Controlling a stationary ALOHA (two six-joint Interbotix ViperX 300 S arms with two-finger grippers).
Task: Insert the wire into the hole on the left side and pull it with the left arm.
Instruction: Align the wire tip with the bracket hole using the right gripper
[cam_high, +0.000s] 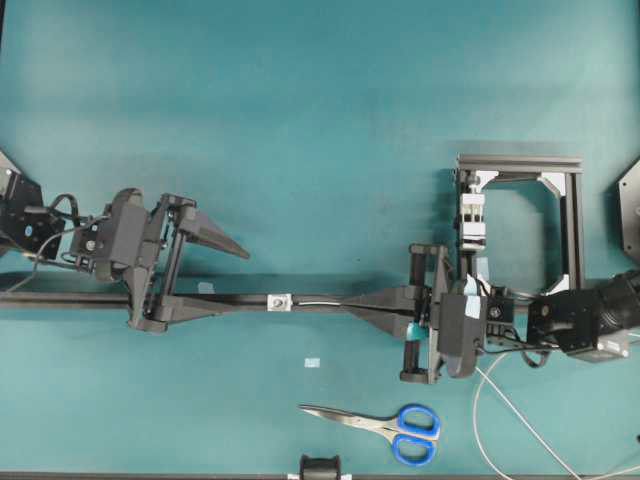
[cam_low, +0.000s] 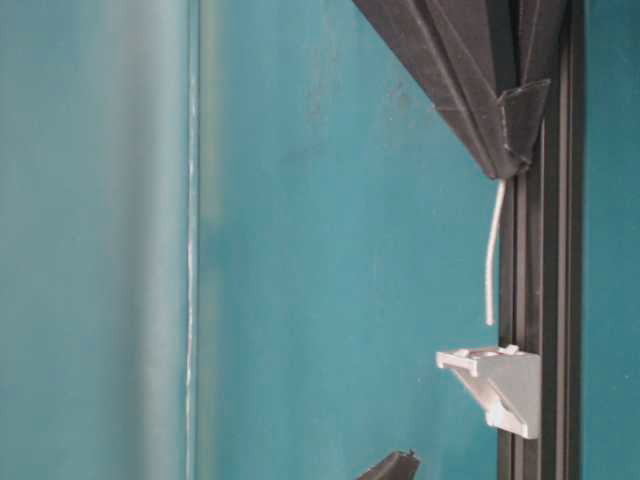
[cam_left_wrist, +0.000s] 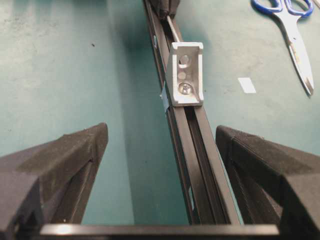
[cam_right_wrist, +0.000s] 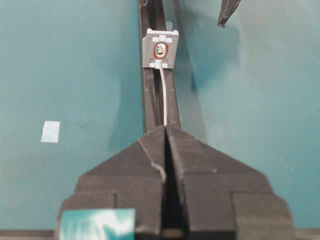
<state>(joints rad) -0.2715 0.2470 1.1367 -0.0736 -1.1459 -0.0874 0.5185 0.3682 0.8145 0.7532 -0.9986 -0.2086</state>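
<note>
My right gripper (cam_right_wrist: 165, 128) is shut on the wire (cam_right_wrist: 164, 95), whose stiff pale tip sticks out along the black rail (cam_high: 60, 299). In the table-level view the wire (cam_low: 490, 255) ends a short gap from the small white block (cam_low: 497, 385). The hole (cam_right_wrist: 159, 49) faces the wire tip. On the other side of the block (cam_left_wrist: 186, 72), my left gripper (cam_left_wrist: 161, 132) stands open, its fingers (cam_left_wrist: 75, 160) straddling the rail and holding nothing. From overhead, the left gripper (cam_high: 252, 280) is left of the block (cam_high: 279, 300) and the right gripper (cam_high: 350, 303) is to its right.
Blue-handled scissors (cam_high: 390, 425) lie near the front edge. A black frame with a tall white clip (cam_high: 520, 220) stands at the back right. Loose wire loops (cam_high: 500, 410) trail off to the front right. A small white tape patch (cam_high: 312, 362) is on the mat.
</note>
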